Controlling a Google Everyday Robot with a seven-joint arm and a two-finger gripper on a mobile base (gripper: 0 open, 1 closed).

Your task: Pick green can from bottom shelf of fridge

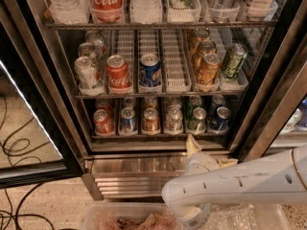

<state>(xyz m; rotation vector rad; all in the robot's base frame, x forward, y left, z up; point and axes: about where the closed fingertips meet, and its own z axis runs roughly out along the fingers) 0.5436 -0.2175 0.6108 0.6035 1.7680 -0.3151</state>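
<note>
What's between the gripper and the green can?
In the camera view, only the front lip of the bottom shelf separates the gripper, just below, from the green can.

White tubular arm (249,186), dotted with small dark holes, ends in a splayed cream-fingered gripper (211,153) before the ribbed stainless-steel fridge base (134,171).

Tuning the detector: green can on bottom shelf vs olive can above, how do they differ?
The green can is bright green; the olive can is darker and patterned. The green can stands on the bottom shelf, the olive can in a white tray one rack up. Both upright, silver-topped. The hand hangs just below that shelf.
</note>
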